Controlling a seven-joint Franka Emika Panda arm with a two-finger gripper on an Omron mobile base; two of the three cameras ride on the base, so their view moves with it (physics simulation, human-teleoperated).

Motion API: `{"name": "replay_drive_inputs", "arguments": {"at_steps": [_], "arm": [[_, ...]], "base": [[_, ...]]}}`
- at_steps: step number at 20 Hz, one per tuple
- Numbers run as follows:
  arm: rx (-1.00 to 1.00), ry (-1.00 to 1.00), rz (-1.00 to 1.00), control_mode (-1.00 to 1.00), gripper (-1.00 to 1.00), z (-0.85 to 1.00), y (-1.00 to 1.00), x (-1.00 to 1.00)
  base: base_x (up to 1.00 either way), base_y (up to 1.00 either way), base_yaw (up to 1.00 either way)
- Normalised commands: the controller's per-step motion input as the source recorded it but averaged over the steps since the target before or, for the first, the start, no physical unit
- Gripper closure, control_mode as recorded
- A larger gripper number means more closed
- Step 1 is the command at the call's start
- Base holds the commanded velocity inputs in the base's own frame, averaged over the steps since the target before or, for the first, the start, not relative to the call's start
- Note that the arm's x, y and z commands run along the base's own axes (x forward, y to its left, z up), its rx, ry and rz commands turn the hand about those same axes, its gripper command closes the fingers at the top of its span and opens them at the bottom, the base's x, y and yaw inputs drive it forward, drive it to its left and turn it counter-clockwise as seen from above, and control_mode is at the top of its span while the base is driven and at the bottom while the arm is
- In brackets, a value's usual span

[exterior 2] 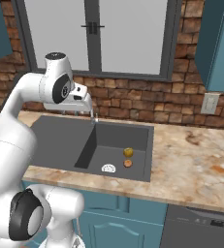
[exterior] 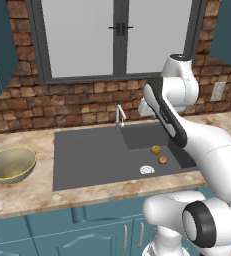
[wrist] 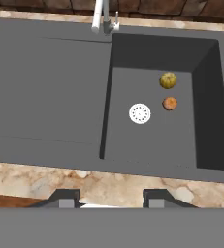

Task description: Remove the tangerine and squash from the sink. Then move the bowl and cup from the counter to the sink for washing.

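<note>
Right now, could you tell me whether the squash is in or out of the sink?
In. The squash lies on the basin floor of the sink, beside the tangerine.

A marble-patterned counter [exterior 2: 191, 160] runs below a red brick wall [exterior: 62, 105]; a grey-framed window [exterior: 117, 35] sits at twelve o'clock, teal cabinets [exterior: 87, 232] at six.

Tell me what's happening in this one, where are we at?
Early stage. The gripper hangs above the sink with its jaws apart, holding nothing. The squash and tangerine both lie in the basin near the white drain, close together. The bowl sits on the counter left of the sink.
</note>
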Motion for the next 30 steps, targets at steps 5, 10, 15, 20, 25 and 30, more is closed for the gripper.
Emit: {"name": "replay_drive_inputs", "arguments": {"at_steps": [5, 10, 15, 20, 25, 30], "arm": [[0.0, 0.0, 0.0, -1.0, -1.0, 0.0, -0.04, -0.06], [0.05, -0.03, 0.0, -1.0, -1.0, 0.0, -0.16, -0.16], [0.07, -0.02, 0.0, -1.0, -1.0, 0.0, -0.25, -0.14], [0.1, -0.06, 0.0, -1.0, -1.0, 0.0, -0.33, -0.12], [0.03, -0.05, 0.02, -1.0, -1.0, -0.05, -0.36, -0.08], [0.0, -0.01, 0.03, -1.0, -1.0, -0.14, -0.31, -0.01]], "base": [[0.0, 0.0, 0.0], [0.0, 0.0, 0.0], [0.0, 0.0, 0.0], [0.0, 0.0, 0.0], [0.0, 0.0, 0.0], [0.0, 0.0, 0.0]]}}
